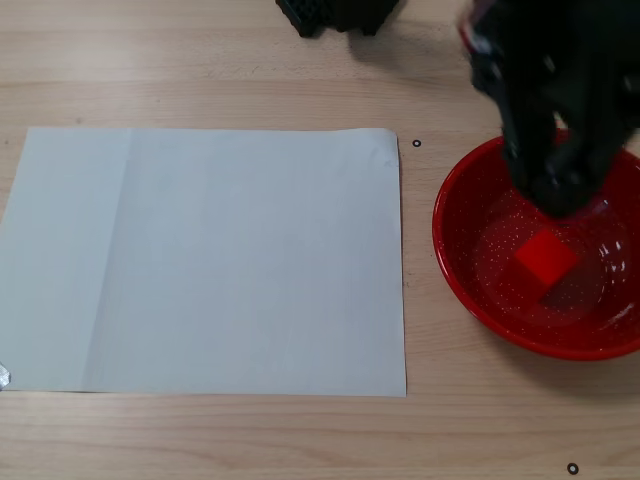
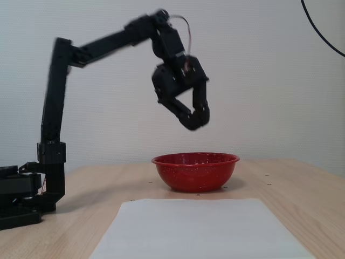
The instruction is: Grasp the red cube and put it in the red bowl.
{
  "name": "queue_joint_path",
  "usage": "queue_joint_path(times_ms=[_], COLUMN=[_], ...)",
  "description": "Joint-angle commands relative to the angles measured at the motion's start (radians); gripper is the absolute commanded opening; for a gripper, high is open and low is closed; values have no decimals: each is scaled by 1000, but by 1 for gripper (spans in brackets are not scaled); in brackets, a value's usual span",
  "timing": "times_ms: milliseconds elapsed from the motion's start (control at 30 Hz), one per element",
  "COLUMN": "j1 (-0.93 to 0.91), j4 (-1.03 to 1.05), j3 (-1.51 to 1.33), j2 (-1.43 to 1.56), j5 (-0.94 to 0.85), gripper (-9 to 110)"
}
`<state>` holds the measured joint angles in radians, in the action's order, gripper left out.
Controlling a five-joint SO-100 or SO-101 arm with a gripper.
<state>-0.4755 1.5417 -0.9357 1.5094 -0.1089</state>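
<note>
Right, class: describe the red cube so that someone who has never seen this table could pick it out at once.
In a fixed view from above, a large white sheet of paper covers part of the wooden table. To its right sits the red bowl, glossy with white speckles. The red cube lies inside it, small, matte and sharp-edged against the shiny curved bowl.

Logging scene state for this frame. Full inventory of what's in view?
red cube: 1, bright red, lying inside the bowl.
red bowl: 1, glossy red with white speckles, right of the paper in the top-down fixed view.
paper sheet: 1, white, flat on the table.
table: 1, light wood.
small rings: 2 seen, dark, on the table near the paper's corner and bottom right.
cable: 1, black, against the wall, upper right.
arm: 1, black.
hand: 1, black, above the bowl, empty.
</note>
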Motion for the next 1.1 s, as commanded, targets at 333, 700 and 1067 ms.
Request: queue_joint_path(times_ms=[333, 700, 1067], j1=[144, 264, 314], j4=[-179, -468, -819], j3=[-307, -706, -1203], j2=[459, 730, 997], j5=[15, 20, 84], gripper=[0, 0, 0])
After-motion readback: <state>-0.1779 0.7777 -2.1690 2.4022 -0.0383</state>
